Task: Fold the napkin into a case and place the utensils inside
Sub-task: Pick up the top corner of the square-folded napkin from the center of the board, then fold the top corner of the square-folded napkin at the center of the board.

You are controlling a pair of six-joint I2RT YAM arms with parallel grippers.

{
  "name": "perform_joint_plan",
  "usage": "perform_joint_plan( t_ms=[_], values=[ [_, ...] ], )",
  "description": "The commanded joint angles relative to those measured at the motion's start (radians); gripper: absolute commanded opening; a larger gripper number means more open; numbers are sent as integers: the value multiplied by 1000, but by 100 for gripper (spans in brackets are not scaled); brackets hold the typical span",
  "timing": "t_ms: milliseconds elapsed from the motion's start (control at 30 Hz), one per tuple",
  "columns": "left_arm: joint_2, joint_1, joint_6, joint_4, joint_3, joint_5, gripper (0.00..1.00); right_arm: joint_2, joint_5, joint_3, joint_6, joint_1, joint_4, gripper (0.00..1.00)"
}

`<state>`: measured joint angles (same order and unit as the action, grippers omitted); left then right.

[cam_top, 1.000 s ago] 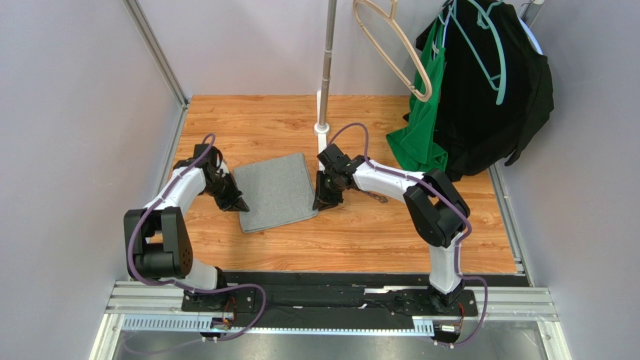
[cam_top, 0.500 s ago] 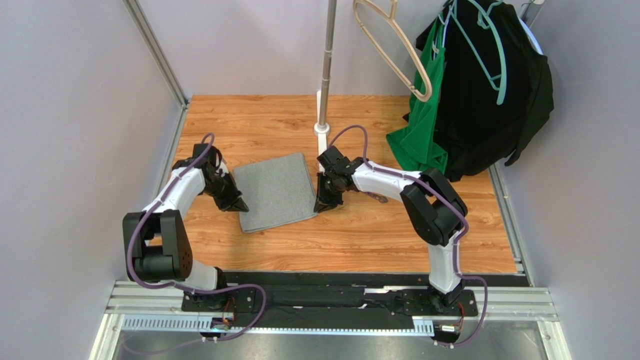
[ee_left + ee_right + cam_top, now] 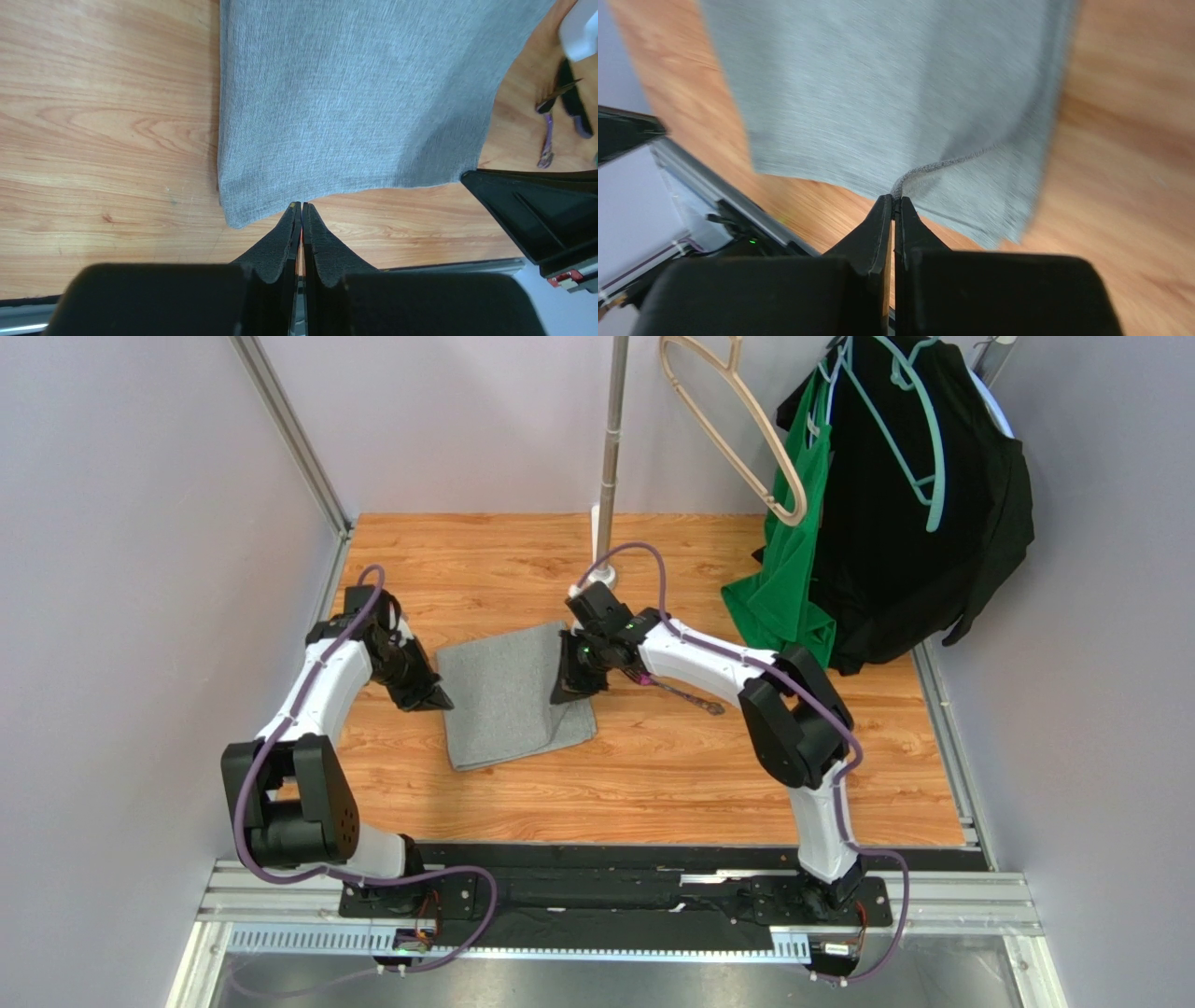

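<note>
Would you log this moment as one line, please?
left hand: shut on napkin | right hand: shut on napkin | utensils: on table

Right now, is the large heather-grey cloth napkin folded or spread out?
Folded: the heather-grey napkin shows layers, one hemmed edge raised above another in the right wrist view.

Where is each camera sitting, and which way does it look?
Top external: above and behind the arms, looking down at the table; both arms show.
Left wrist: on the left arm, looking along the left gripper at the napkin.
Right wrist: on the right arm, looking along the right gripper, shut on the napkin's edge.
All three share the napkin.
</note>
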<state>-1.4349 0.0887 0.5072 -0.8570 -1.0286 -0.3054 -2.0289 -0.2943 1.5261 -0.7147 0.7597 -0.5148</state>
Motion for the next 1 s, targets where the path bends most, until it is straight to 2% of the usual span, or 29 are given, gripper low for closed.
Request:
perform_joint_plan(
  t_ms=[0,267,633,967],
  values=[
    [-13,36,-12,-7,-97,-21,10,-146,-97,214,29,15,79,0],
    [-104,45,-7,7,-149,-47,10,-387,-206,537,9,15,165,0],
    [-96,55,-10,42,-80,3,10,-490,-243,589,-110,12,447,0],
    [-55,69,21,82,-31,55,10,-631,-267,724,-221,15,598,0]
  ],
)
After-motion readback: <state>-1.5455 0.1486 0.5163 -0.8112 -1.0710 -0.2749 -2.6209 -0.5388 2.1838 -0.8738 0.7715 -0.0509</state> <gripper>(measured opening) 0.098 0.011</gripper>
